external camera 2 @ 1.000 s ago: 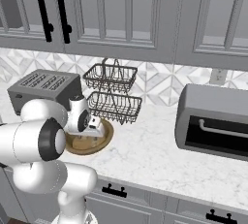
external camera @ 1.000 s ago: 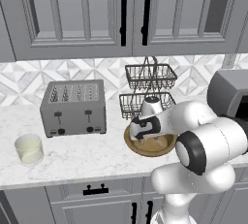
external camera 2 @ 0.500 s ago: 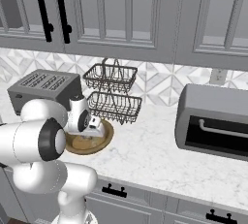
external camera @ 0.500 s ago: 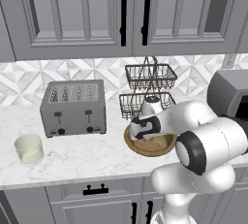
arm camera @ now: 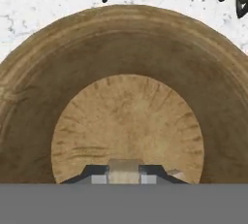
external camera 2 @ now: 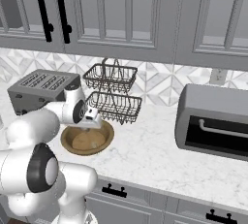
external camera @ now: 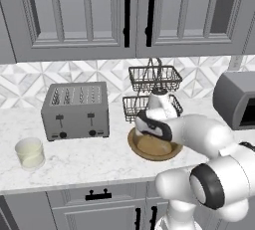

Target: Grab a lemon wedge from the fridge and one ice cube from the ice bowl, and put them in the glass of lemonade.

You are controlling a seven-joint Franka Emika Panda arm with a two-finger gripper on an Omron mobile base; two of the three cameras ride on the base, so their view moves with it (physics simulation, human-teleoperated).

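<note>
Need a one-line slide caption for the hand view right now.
Gripper shut on a pale ice cube at the bottom of the wooden ice bowl.

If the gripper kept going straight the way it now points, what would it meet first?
Most likely the floor of the wooden bowl: the gripper points straight down into it, its tips already close to the pale centre.

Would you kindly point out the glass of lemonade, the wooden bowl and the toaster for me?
glass of lemonade (external camera: 30, 153): left base view, on its clear side wall.
wooden bowl (arm camera: 29, 97): hand view, on the inner slope at left.
toaster (external camera: 75, 117): left base view, on its front face above the levers.
</note>
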